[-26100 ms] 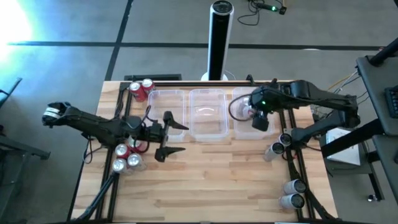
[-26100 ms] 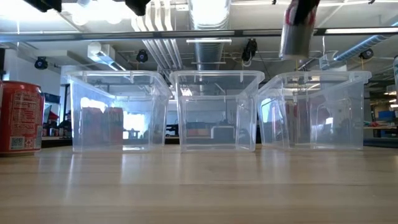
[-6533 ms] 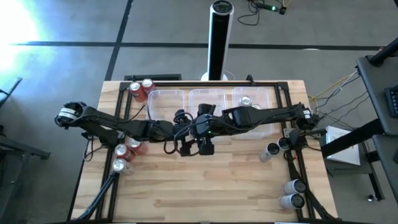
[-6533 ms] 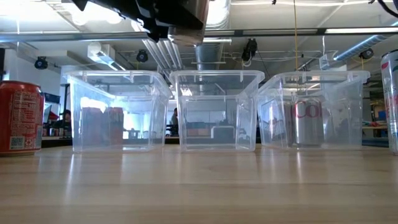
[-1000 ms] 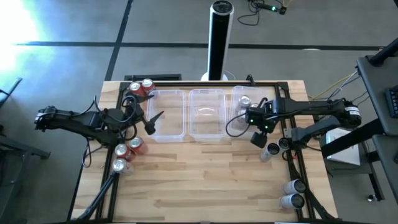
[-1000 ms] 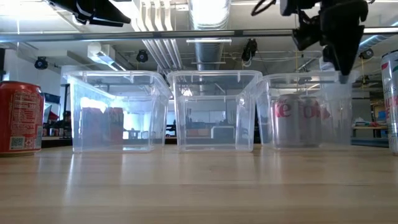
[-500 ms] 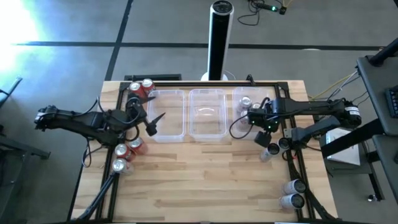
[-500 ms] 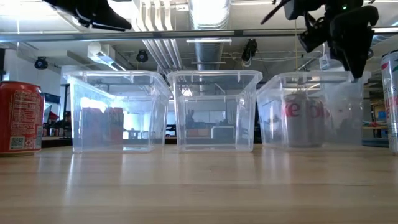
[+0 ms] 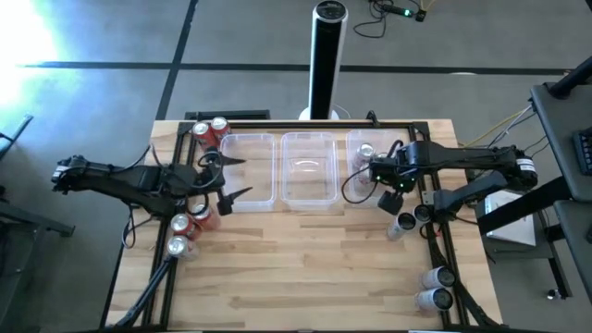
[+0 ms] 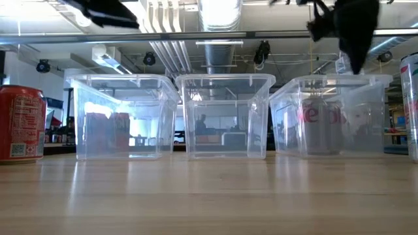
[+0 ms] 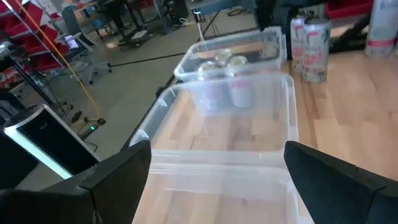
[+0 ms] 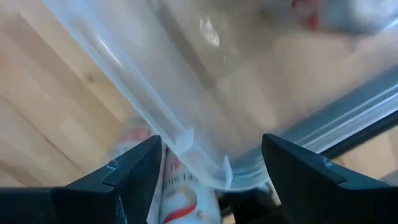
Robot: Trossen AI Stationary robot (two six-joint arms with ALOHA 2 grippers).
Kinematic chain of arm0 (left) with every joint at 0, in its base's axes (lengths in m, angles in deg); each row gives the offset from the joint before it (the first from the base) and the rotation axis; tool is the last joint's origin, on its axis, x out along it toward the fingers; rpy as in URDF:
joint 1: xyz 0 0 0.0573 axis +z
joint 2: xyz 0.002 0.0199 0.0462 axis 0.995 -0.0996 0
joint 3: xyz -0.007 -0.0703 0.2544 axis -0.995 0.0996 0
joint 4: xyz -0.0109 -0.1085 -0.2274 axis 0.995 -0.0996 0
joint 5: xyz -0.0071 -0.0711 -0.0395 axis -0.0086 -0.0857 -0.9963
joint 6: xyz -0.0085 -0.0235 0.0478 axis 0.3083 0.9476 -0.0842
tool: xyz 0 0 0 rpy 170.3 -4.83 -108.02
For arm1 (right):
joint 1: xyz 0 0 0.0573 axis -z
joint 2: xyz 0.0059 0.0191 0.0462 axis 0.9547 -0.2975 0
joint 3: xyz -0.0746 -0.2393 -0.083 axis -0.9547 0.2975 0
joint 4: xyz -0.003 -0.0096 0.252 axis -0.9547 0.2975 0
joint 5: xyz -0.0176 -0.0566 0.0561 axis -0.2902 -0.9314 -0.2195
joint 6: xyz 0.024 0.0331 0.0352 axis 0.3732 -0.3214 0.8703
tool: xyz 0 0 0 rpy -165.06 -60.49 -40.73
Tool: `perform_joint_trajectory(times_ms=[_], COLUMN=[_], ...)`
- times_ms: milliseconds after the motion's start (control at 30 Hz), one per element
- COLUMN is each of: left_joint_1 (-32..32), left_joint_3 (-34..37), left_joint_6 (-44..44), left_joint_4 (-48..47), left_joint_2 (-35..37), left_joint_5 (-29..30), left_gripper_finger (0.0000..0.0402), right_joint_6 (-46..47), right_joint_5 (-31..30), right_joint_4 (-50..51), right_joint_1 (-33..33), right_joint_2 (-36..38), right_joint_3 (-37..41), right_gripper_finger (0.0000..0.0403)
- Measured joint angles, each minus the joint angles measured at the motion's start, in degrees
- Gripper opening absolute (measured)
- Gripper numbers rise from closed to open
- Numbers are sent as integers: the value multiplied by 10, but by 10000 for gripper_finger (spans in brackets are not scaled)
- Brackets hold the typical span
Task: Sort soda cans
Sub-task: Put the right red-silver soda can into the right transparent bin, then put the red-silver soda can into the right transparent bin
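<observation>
Three clear tubs stand in a row: left, middle, right. Silver cans stand upright in the right tub. Two red cans stand at the far left corner. Near the left edge stand two more red cans and a can with a silver top. My left gripper hovers open and empty at the left tub's left wall. My right gripper is open above the right tub's near right corner. A can with red lettering shows below it.
Several more cans stand or lie along the right edge, two just near of my right gripper and two at the near right corner. A black frame rail runs along that edge. The near half of the table is bare wood.
My left gripper has turned about its wrist by the left tub. My right gripper has moved slightly toward the right edge and risen. The right tub and its silver cans have shifted slightly toward the right edge.
</observation>
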Motion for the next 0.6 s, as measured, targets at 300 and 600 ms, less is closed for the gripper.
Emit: perform_joint_trajectory(times_ms=[300,600], left_joint_1=[0,-16], left_joint_3=[-105,-32], left_joint_6=[73,99], left_joint_4=[-119,-9], left_joint_2=[6,59], left_joint_5=[-24,-83], left_gripper_finger=[352,352], right_joint_6=[-56,-325], right_joint_5=[-61,-53], right_joint_4=[-159,-736], right_joint_1=[-3,-72], right_joint_2=[1,-32], right_joint_3=[-79,2], right_gripper_finger=[289,292])
